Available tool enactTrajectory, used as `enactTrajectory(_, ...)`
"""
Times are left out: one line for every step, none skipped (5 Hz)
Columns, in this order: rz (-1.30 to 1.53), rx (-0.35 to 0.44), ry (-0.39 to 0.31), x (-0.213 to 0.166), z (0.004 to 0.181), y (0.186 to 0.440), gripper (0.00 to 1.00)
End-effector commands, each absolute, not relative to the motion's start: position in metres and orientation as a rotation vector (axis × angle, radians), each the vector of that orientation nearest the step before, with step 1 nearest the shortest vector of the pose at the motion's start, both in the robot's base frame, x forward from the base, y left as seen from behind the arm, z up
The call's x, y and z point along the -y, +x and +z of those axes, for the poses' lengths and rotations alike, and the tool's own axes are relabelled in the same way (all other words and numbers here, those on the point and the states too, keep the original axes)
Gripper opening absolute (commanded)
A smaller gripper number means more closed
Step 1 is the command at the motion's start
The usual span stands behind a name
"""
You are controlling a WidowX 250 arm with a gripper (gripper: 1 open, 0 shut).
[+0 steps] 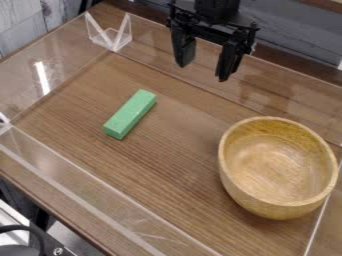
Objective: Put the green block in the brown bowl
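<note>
One wood-grain table point(174, 150) behind clear walls point(80, 195), green block point(130, 113) and brown bowl point(278, 165) apart.

Black gripper point(207, 57) pointing straight down, jaws wide apart, nothing between them.

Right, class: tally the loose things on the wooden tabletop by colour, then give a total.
Green: 1, the green block
Brown: 1, the brown bowl
Total: 2
</note>
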State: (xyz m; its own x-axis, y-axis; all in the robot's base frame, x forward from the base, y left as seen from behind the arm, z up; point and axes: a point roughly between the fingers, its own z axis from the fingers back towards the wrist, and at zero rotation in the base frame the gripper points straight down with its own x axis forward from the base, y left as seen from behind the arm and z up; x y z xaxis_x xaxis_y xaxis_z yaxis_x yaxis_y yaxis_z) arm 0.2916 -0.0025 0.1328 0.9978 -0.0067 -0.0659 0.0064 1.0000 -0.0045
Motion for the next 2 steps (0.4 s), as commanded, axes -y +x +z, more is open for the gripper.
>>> enactTrajectory(-0.003,-0.068,-0.001,-0.013,0.125,0.288,1.00)
enactTrajectory(-0.008,-0.080,0.006,-0.037,0.105,0.275,1.00)
